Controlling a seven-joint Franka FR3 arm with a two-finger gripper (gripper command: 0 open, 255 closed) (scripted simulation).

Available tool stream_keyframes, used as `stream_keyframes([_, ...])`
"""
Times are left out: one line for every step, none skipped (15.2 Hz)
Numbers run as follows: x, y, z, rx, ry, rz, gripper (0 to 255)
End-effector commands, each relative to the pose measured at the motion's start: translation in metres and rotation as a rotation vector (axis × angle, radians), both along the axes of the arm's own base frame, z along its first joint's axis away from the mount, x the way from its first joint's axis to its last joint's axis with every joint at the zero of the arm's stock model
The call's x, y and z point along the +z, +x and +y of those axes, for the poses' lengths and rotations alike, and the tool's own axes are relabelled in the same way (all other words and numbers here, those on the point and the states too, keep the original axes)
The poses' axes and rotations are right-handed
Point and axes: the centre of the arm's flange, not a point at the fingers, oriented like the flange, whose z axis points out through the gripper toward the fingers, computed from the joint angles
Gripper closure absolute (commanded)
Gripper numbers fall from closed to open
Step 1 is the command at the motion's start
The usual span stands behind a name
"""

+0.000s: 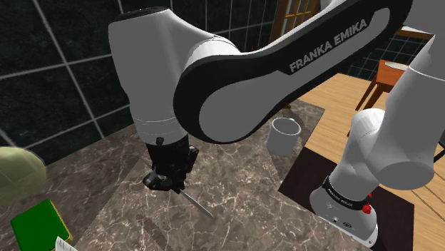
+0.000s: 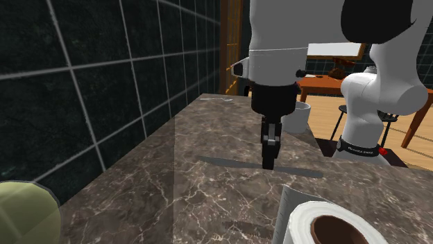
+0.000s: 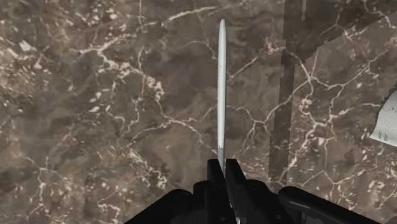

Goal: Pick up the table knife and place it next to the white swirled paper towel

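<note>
Dark marble veined with white covers the countertop (image 1: 235, 214), backed by a wall of dark square tiles. The white arm bends low over it, with the black gripper (image 1: 171, 187) pointing almost straight down, its fingertips close to the stone.

The fingers are pressed together on the table knife (image 3: 221, 95) and clasp it near its middle. Part of the slim grey blade runs straight out ahead of the fingertips. In the shoulder view the knife slants away from the gripper just above the marble; whether its far tip touches the surface cannot be told.

A white cup (image 1: 285, 134) stands well apart from the gripper, on the side toward the stand (image 1: 342, 207). The white paper towel roll (image 2: 302, 220), with its brown core, sits well clear of the gripper and the knife, at the near edge of the second exterior view. A green book (image 1: 39, 224) and a pale green rounded object (image 1: 18, 175) lie on the side of the gripper away from the cup — both far from the fingers.
</note>
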Motion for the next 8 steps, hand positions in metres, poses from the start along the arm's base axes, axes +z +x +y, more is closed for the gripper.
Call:
stream_keyframes([-0.011, -0.001, -0.001, 0.000, 0.000, 0.000, 255])
stream_keyframes([-0.016, -0.001, -0.001, 0.000, 0.000, 0.000, 255])
stream_keyframes([-0.021, -0.001, -0.001, 0.000, 0.000, 0.000, 255])
stream_keyframes([-0.027, -0.001, -0.001, 0.000, 0.000, 0.000, 255])
stream_keyframes([-0.032, -0.001, -0.001, 0.000, 0.000, 0.000, 255])
stream_keyframes([-0.037, -0.001, -0.001, 0.000, 0.000, 0.000, 255])
stream_keyframes([-0.043, -0.001, -0.001, 0.000, 0.000, 0.000, 255])
stream_keyframes([-0.048, -0.001, -0.001, 0.000, 0.000, 0.000, 255])
